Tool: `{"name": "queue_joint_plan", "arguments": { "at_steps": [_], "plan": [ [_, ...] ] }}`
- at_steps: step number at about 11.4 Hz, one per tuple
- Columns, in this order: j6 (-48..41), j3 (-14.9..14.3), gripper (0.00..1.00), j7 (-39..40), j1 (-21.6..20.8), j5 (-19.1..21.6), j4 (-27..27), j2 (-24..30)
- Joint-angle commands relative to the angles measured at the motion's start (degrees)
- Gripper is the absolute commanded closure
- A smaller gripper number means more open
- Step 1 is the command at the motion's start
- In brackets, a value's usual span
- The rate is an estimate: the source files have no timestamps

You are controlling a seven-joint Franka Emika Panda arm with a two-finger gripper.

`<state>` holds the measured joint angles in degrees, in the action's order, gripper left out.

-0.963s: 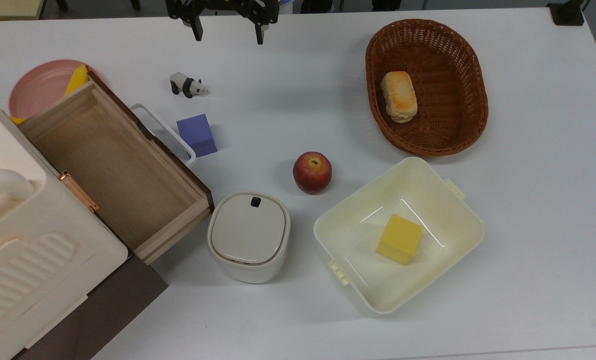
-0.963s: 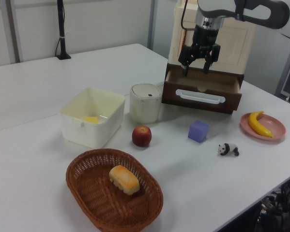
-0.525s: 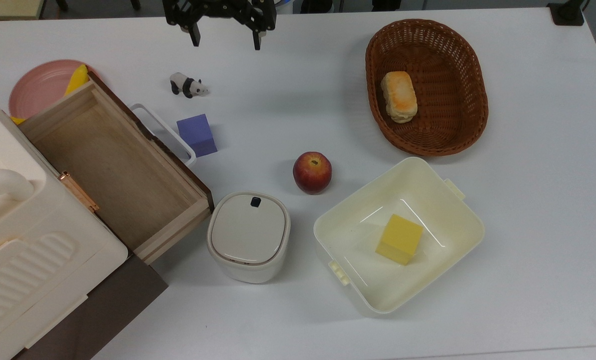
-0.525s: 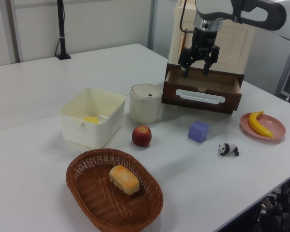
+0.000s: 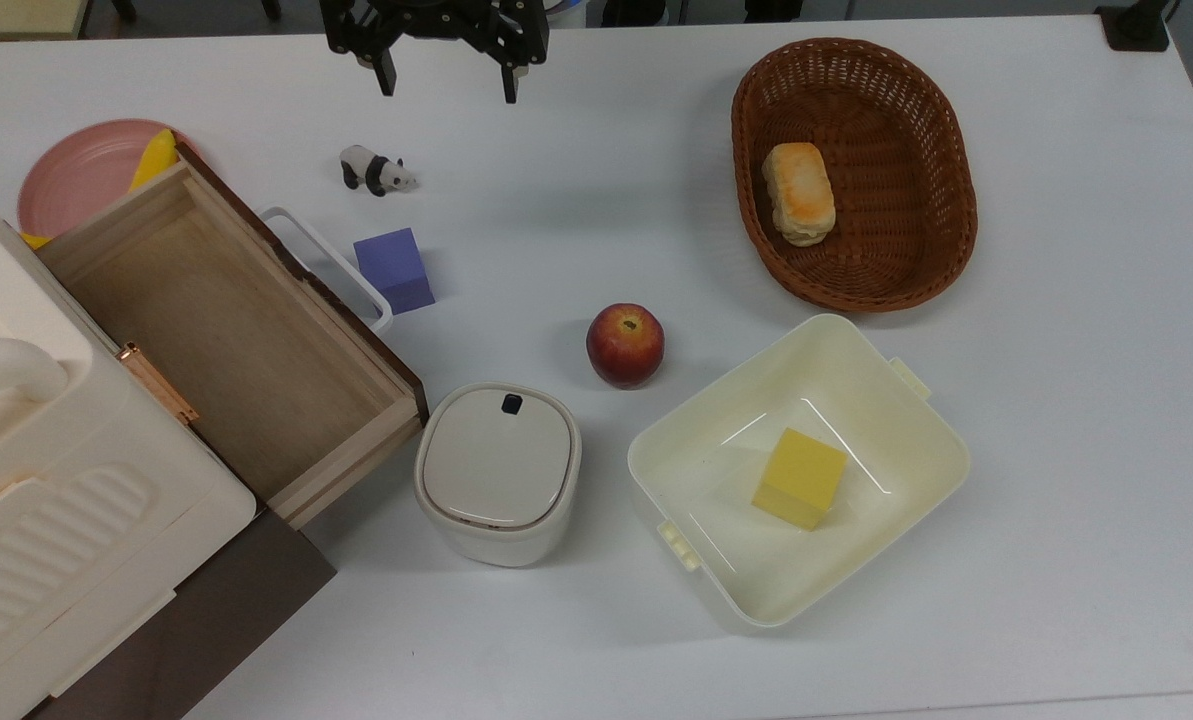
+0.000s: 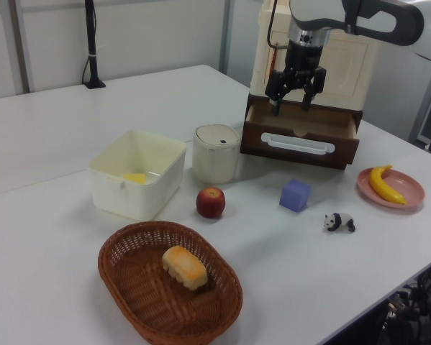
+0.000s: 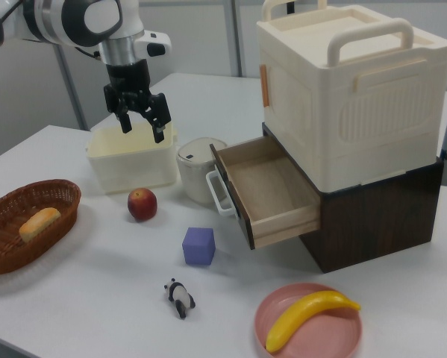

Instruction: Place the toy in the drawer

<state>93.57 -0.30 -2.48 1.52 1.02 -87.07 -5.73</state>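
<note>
From where I sit, the biggest thing in play is the drawer [image 7: 272, 190], pulled well out from under the cream case [image 7: 350, 89] with its light-wood floor bare, so the target is ready. My worry there is the dark front panel and the white loop handle [image 5: 328, 262]: in the top view the purple cube [image 5: 395, 268] sits just beside that handle, and a low carry toward the drawer could clip either one.

The gripper [image 5: 444, 85] hangs high over the table with its fingers spread wide and nothing between them. In the top view it is near the upper edge, up and to the top view's right of the toy, so the approach is not yet made — I judge I'm still in the reach phase.

The pink plate [image 7: 309, 328] with the banana [image 7: 309, 317] lies near the toy in the right view; a sideways sweep could nudge it.

Smallest and trickiest is the toy [image 5: 377, 170], standing on the table on its four legs, apart from the cube and the drawer front. It is tiny and rounded — I expect that if I close off-centre, or come down on the head rather than the body, it will squirt out or tip. Descending too far risks driving the fingertips into the tabletop.
</note>
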Motion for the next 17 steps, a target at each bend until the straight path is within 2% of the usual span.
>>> {"name": "queue_joint_plan", "arguments": {
  "at_steps": [1, 3, 4, 6, 11, 12, 13, 16, 17],
  "plan": [
    [0.21, 0.21, 0.00, 1.51, -0.02, -0.67, 0.58, -0.77],
    [1.34, 0.91, 0.00, 2.29, 0.06, -1.37, -0.64, -0.08],
    [3.87, 2.39, 0.00, 4.56, 0.50, -1.98, -3.43, 1.06],
    [7.84, 9.32, 0.00, 10.97, 6.10, -4.97, -9.76, 4.13],
    [8.29, 21.72, 0.00, 41.09, 19.46, -8.84, -15.76, 4.58],
    [8.20, 23.49, 0.00, 45.33, 22.10, -9.37, -17.16, 5.37],
    [8.29, 24.20, 0.00, 46.24, 23.34, -9.37, -18.74, 6.42],
    [8.82, 23.59, 0.00, 47.91, 23.01, -10.51, -26.29, 11.78],
    [8.82, 21.42, 0.00, 48.00, 21.18, -11.82, -28.31, 12.58]
  ]
}}
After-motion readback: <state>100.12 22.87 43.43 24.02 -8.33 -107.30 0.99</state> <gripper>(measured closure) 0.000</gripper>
